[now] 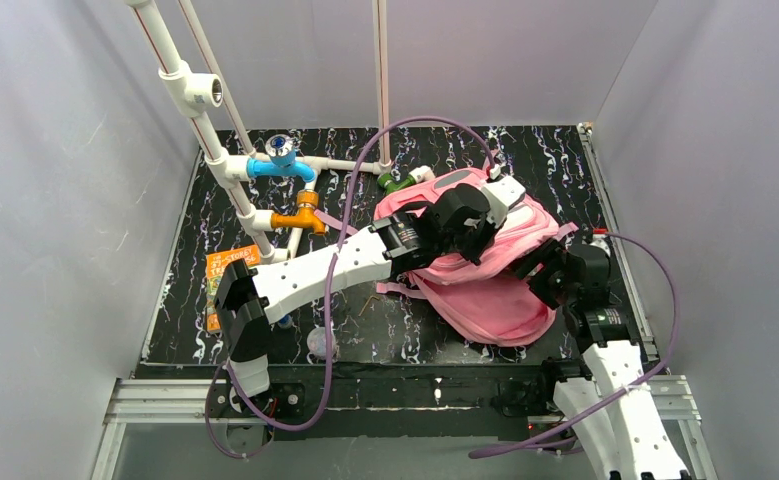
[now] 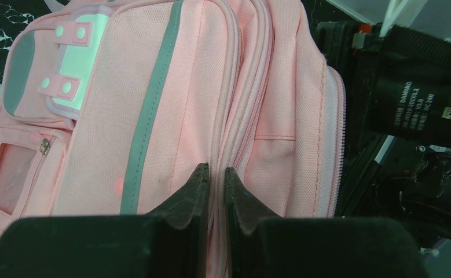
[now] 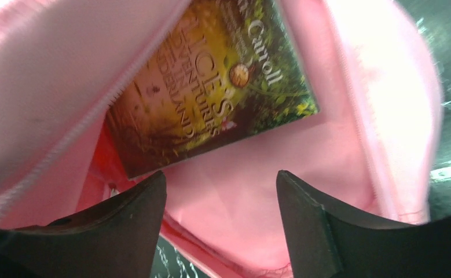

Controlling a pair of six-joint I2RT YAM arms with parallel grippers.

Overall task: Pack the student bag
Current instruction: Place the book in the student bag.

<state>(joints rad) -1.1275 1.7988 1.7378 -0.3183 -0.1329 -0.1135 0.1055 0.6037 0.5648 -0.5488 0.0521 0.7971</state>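
The student bag (image 1: 495, 300) is a large pink backpack lying on the black mat right of centre. In the left wrist view its front (image 2: 171, 87) shows a grey stripe and zip pockets. My left gripper (image 1: 468, 232) is on top of the bag, shut (image 2: 216, 172) on a pinched fold of pink fabric by a zip seam. My right gripper (image 1: 538, 268) is at the bag's right side, open (image 3: 220, 179) and empty at the mouth of the open compartment (image 3: 257, 162). A book (image 3: 205, 87), Alice's Adventures in Wonderland, lies inside that compartment.
A white pipe frame (image 1: 200, 120) with blue (image 1: 280, 165) and orange (image 1: 300, 215) fittings stands at the back left. An orange booklet (image 1: 227, 270) lies at the mat's left edge. A green-capped item (image 1: 397, 182) lies behind the bag. A small pale object (image 1: 320, 343) sits near the front.
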